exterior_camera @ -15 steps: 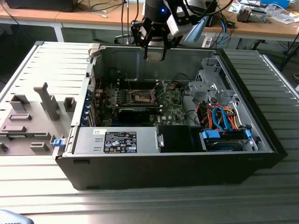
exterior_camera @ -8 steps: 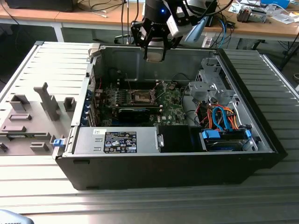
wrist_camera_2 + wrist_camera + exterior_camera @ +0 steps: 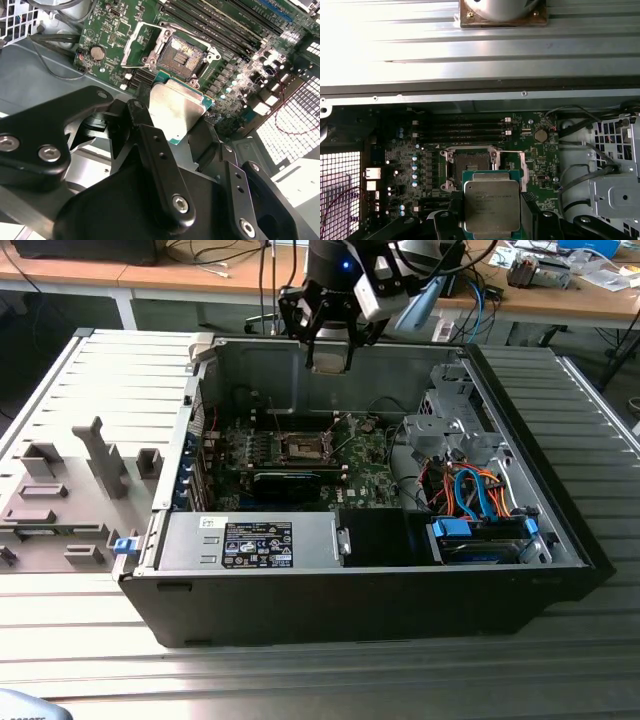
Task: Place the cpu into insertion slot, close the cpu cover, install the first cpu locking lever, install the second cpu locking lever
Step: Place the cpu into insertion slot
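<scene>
Gripper [image 3: 330, 352] is clamped on the cpu [image 3: 491, 204], with the chip pinched at its edges between the black fingers [image 3: 150, 135]. It hangs above the far side of the open PC case [image 3: 300, 605], clear of the green motherboard [image 3: 372, 468]. Insertion slot [image 3: 470, 164] is empty, with the cpu cover [image 3: 128, 46] swung open beside it.

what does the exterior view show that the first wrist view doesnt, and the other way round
Exterior view adds: the black case front, the labelled power supply, blue and orange cables, and a grey fixture tray at the exterior view's left. First wrist view adds: the coin battery and the perforated case wall. Both: the green motherboard, the empty insertion slot, and the cpu gripped in the end effector, clear of the slot.
</scene>
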Tool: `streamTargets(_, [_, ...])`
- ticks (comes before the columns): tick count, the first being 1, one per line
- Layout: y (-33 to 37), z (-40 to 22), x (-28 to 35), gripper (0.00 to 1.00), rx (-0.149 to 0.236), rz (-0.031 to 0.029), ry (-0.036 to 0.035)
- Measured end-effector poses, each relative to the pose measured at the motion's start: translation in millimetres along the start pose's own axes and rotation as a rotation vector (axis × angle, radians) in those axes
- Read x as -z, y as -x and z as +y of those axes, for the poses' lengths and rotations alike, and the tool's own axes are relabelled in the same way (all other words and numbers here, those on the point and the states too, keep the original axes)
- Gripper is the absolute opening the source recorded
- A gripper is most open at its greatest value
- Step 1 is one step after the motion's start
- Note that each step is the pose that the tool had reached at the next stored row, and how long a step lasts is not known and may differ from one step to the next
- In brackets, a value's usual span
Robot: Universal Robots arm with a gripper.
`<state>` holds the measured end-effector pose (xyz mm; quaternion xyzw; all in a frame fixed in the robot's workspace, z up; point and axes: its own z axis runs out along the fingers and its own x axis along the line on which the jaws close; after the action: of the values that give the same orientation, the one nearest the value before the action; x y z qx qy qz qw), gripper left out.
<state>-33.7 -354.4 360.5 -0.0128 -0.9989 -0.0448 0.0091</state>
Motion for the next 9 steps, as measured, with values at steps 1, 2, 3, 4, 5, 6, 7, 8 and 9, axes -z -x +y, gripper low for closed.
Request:
streamTargets(1, [-0.2,0.0,-0.2,0.55,0.0,0.0,0.0])
streamTargets(2, [-0.4,0.0,-0.3,0.55,0.0,0.0,0.0])
streamTargets(3, [-0.6,-0.1,-0.5,0.55,0.0,0.0,0.0])
streamTargets(4, [-0.8,-0.1,-0.6,0.55,0.0,0.0,0.0])
streamTargets(5, [-0.9,-0.1,-0.8,0.55,0.0,-0.0001,0.0])
streamTargets(6, [-1.1,-0.1,-0.9,0.55,0.0,0.0,0.0])
streamTargets(7, [-1.2,-0.1,-1.1,0.55,0.0,0.0,0.0])
streamTargets(8, [-1.3,-0.1,-1.2,0.55,0.0,0.0,0.0001])
streamTargets(9, [-1.5,-0.2,-1.3,0.55,0.0,0.0,0.0])
